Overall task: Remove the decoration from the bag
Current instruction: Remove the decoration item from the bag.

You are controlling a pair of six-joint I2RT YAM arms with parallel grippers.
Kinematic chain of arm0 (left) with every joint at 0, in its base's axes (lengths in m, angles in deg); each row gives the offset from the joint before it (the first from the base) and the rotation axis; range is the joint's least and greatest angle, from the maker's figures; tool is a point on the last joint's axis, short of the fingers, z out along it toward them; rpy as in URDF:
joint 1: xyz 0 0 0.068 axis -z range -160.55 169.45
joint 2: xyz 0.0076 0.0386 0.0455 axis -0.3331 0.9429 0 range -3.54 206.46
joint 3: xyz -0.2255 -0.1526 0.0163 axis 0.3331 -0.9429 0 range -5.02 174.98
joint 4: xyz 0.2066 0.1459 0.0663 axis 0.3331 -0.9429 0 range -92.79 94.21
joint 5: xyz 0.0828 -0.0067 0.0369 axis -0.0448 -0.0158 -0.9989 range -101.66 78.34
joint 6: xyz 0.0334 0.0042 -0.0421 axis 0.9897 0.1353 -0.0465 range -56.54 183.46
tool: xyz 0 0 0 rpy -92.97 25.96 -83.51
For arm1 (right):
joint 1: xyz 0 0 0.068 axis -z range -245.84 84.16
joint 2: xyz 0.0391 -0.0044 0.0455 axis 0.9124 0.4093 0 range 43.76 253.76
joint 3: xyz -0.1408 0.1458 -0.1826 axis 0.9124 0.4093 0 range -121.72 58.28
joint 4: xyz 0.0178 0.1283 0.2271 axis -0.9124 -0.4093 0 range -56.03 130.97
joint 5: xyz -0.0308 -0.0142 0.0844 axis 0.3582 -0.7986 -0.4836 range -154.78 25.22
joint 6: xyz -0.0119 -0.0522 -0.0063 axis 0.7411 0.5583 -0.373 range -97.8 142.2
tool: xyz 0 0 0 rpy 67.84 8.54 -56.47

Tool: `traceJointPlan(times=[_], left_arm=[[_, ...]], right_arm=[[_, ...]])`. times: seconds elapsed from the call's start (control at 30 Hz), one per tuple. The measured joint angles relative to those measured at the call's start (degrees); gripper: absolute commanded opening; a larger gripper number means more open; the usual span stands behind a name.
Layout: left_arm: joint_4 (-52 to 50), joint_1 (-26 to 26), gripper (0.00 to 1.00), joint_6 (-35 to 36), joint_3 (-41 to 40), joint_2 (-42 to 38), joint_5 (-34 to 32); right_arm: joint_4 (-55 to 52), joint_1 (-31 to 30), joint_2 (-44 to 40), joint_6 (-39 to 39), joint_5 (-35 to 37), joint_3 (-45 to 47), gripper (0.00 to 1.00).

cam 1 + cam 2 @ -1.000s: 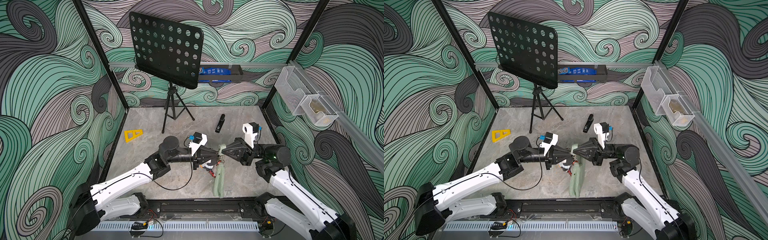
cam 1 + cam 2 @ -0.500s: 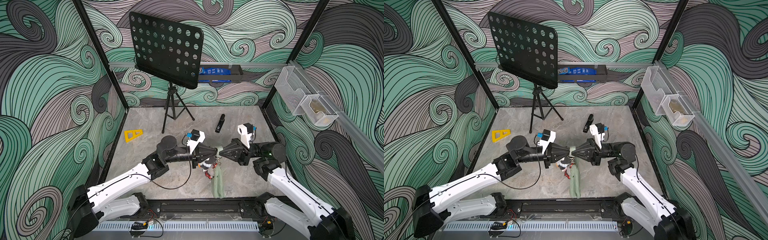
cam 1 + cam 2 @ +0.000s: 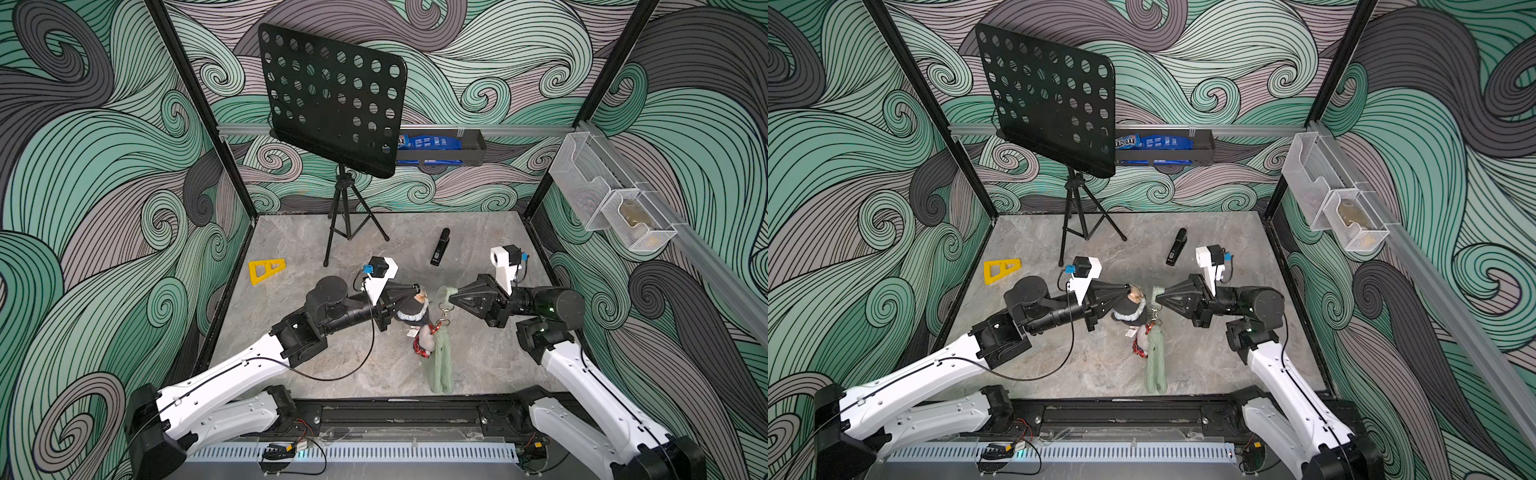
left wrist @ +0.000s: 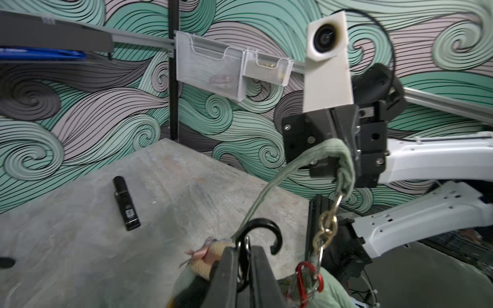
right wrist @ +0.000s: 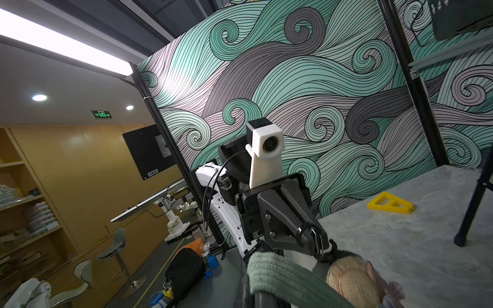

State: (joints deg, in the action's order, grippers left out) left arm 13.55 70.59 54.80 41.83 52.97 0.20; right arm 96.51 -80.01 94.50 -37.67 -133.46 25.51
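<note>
Centre frame, my left end effector [image 3: 417, 288] pinches the hook [image 4: 260, 220] of the plush decoration [image 3: 409, 308] — my right end effector [image 3: 451, 297] clamps the bag [image 3: 441, 361] by its strap [image 4: 330, 146].

The stand [image 3: 332, 95] is at the rear of the table [image 3: 490, 357], left of centre. The tray [image 3: 471, 145] is on the rear wall, behind the stand's right edge. The bins [image 3: 582, 183] are on the right wall. The stapler [image 3: 439, 247] lies right of the stand's legs. The triangle [image 3: 266, 271] lies near the left wall. At mid-table, the left gripper [image 3: 417, 288] and right gripper [image 3: 449, 297] face tip to tip, apart. The decoration [image 3: 411, 309] is at the left gripper's tip, just left of the bag [image 3: 442, 361]. The bag's strap is at the right gripper's tip, and its body runs toward the front edge.
</note>
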Motion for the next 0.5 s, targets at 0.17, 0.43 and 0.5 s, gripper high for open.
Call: traceJointPlan(times=[0.17,0.43,0.5], left_arm=[[-2.75,-1.33,0.13,0.52,-3.26,0.33,-10.49],[-6.88,-5.35,0.25,-2.73,-5.44,5.7,-22.99],[-8.15,-6.54,0.27,-4.52,-5.44,7.17,-24.72]], right_arm=[[-2.47,1.73,-0.17,1.27,-0.28,0.61,0.0],[-5.01,1.77,-0.31,3.21,-0.48,0.72,0.0],[-5.29,1.88,-0.31,3.52,-0.48,0.72,0.0]])
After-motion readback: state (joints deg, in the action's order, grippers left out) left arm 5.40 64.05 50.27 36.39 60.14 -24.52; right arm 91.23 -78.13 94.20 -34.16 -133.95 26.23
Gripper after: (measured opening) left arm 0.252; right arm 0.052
